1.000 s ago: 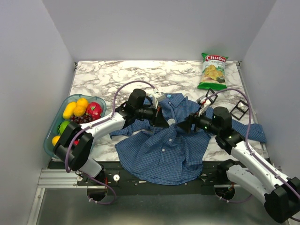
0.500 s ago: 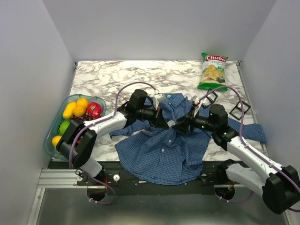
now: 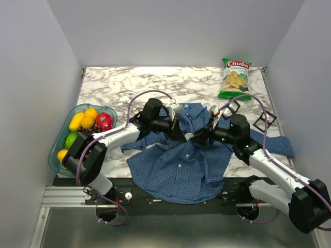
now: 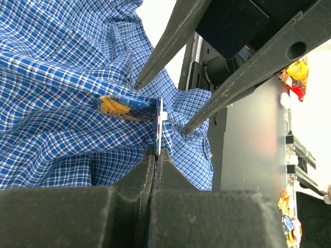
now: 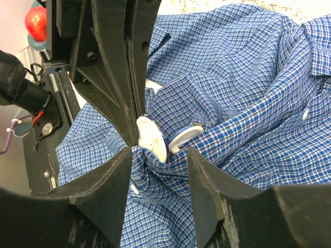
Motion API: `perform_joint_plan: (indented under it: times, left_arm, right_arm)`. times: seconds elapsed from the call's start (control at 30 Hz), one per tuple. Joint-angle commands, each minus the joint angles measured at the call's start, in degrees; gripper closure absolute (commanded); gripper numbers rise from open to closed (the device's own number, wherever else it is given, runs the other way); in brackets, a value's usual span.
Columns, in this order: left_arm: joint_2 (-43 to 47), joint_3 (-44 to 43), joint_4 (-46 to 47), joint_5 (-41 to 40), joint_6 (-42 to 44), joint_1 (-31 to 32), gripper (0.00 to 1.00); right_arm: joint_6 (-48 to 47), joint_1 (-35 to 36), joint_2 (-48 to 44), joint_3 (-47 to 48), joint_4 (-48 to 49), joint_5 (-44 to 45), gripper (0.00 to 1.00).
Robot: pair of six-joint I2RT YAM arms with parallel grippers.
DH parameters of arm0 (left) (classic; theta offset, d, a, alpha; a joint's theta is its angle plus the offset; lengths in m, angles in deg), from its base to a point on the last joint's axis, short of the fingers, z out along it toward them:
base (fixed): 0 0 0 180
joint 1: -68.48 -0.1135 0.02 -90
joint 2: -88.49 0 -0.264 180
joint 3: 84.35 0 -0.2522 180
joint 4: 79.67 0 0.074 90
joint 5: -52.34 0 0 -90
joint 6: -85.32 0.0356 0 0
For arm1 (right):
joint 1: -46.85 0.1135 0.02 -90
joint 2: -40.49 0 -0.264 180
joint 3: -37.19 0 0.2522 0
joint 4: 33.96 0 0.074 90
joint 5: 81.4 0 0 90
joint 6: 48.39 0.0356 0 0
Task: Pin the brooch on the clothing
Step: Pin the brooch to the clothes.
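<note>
The clothing (image 3: pixel 181 165), a blue checked shirt, lies bunched across the front middle of the table. My left gripper (image 3: pixel 185 135) is shut on the brooch (image 4: pixel 158 124), a round badge with a white back (image 5: pixel 152 137), held edge-on against a raised fold of the shirt (image 5: pixel 170 170). A second round piece (image 4: pixel 124 106) with a yellow and blue face leans beside it, its white underside (image 5: pixel 185 138) showing. My right gripper (image 5: pixel 159 155) faces the left one, open, its fingers (image 4: pixel 155 57) on either side of the fold and the brooch.
A green bag of chips (image 3: pixel 234 78) lies at the back right. A bowl of fruit (image 3: pixel 57 150) stands at the left edge. Two black square frames (image 3: pixel 264 120) lie right of the shirt, and a sleeve (image 3: pixel 282 145) trails toward the right edge.
My right gripper has moved left up to the left gripper and its jaws have narrowed round the shirt fold. The left gripper has stayed put, holding the brooch.
</note>
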Motion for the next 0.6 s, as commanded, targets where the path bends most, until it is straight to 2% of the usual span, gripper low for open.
perform_joint_plan:
  times: [0.0,0.17,0.57]
  left_arm:
    - [-0.1,-1.4,1.6,2.7,-0.5,-0.4,1.00]
    - [-0.1,-1.3,1.7,2.7,-0.7,-0.6,1.00]
    - [-0.5,-1.3,1.7,2.8,-0.7,-0.6,1.00]
  right_arm:
    - [-1.0,-0.1,0.4,-0.3,1.0,-0.9,0.46]
    - [-1.1,-0.1,1.4,-0.1,1.1,-0.9,0.52]
    - [-0.7,-0.1,2.3,-0.1,2.1,-1.0,0.57]
